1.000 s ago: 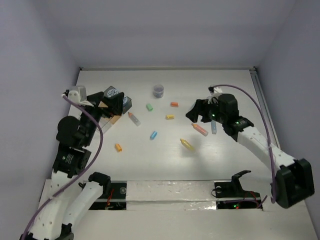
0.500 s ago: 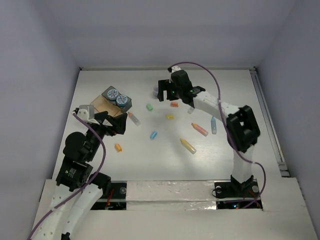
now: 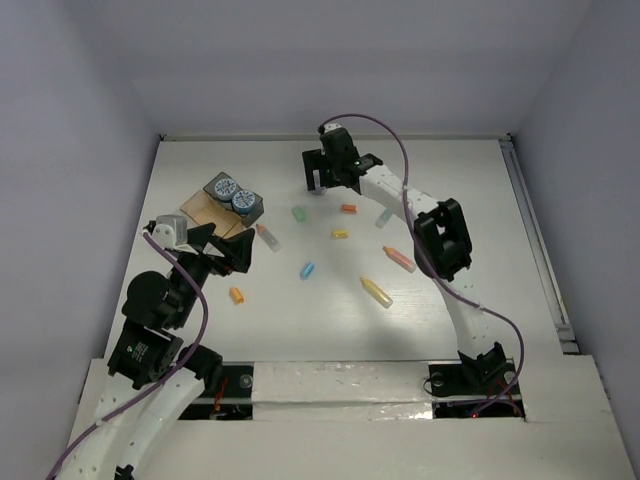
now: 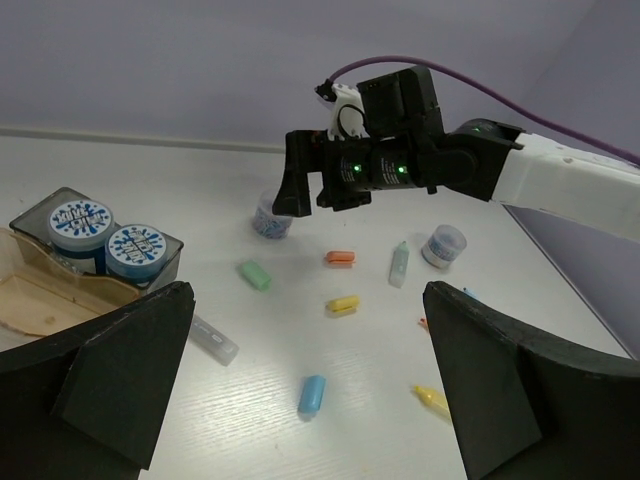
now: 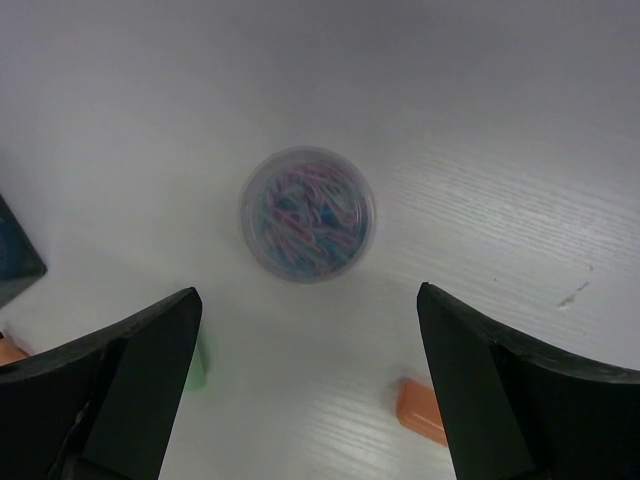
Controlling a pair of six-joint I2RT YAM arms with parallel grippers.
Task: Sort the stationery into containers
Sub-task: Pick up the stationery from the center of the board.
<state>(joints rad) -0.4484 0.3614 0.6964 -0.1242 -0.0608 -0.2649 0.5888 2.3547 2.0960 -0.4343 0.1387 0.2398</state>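
Note:
My right gripper (image 3: 318, 186) is open and empty, hovering over a translucent cup of coloured clips (image 5: 308, 213); the cup lies just ahead of the gap between its fingers (image 5: 308, 296). Green (image 3: 298, 213), orange (image 3: 348, 209), yellow (image 3: 340, 234) and blue (image 3: 307, 269) eraser blocks lie mid-table. Another orange block (image 3: 236, 295) lies near my left gripper (image 3: 225, 250), which is open, empty and faces the scattered items (image 4: 308, 292). Two blue-patterned tubs (image 4: 80, 220) sit in the dark grey box (image 3: 252, 212) beside the tan tray (image 3: 200, 210).
A yellow pen (image 3: 376, 291), an orange pen (image 3: 399, 259), a clear pen (image 3: 268, 237) and a pale pen (image 3: 384, 217) lie on the table. The left wrist view shows a small round tub (image 4: 443, 245) under the right arm. The right arm (image 3: 420, 215) spans the table's right half.
The right arm has swung from the right side to the far middle, over the cup of clips. The left gripper has drawn back from the containers toward the near left.

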